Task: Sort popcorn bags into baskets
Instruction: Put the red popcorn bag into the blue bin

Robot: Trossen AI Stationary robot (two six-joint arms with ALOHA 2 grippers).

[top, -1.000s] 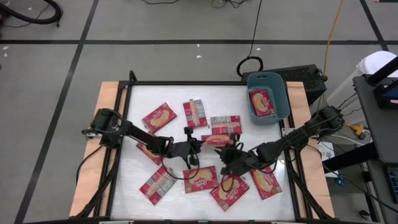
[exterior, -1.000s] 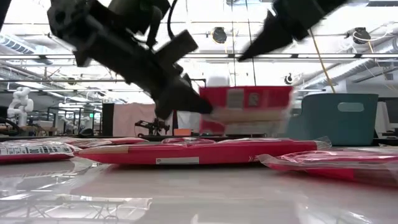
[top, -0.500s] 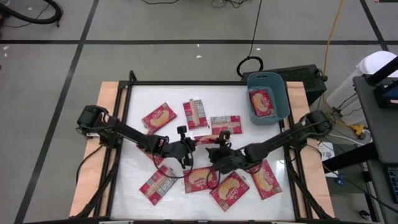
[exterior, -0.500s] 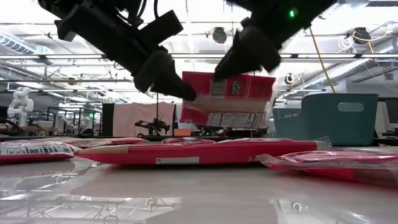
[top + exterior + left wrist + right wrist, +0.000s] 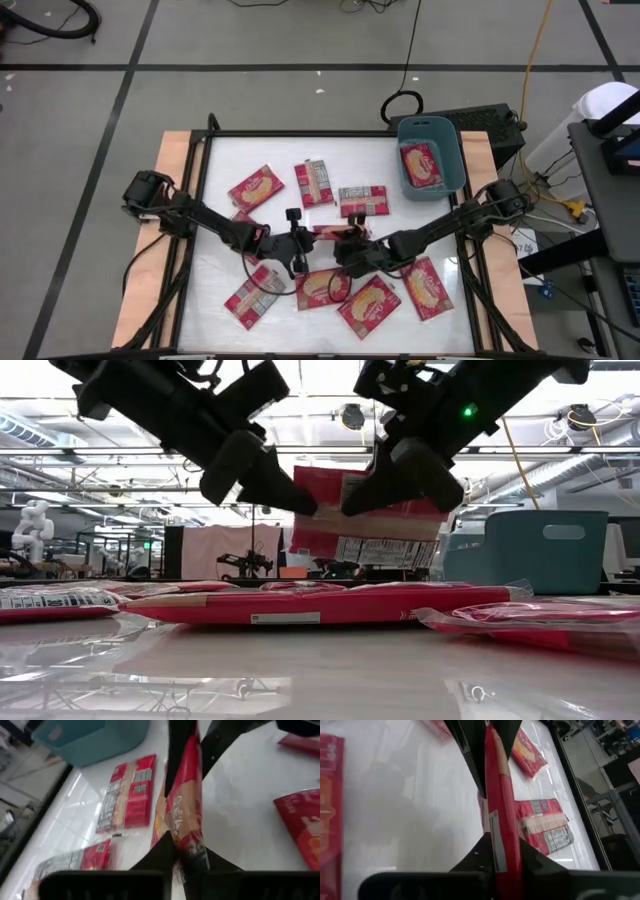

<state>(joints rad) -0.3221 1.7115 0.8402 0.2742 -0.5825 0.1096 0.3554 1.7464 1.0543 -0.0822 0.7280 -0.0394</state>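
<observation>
Both grippers are holding one red popcorn bag [image 5: 375, 510] up in the air over the middle of the table [image 5: 400, 150], well away from the blue basket [image 5: 452, 150]. The left gripper [image 5: 295, 500] is pinching one end and the right gripper [image 5: 350, 505] is pinching the other.

both arms meet at mid-table, each gripper clamped on the same raised packet

the left gripper [image 5: 300, 243] reaches in from the left side, arm stretched low and long across the table, its fingers [image 5: 167, 851] pinched on one end of a popcorn bag [image 5: 365, 520] held on edge between them. the right gripper [image 5: 345, 248] comes in from the right, arm likewise extended, its fingers [image 5: 480, 852] closed on the opposite end of the bag. the two grippers face each other tip to tip, just apart, above the table.
</observation>
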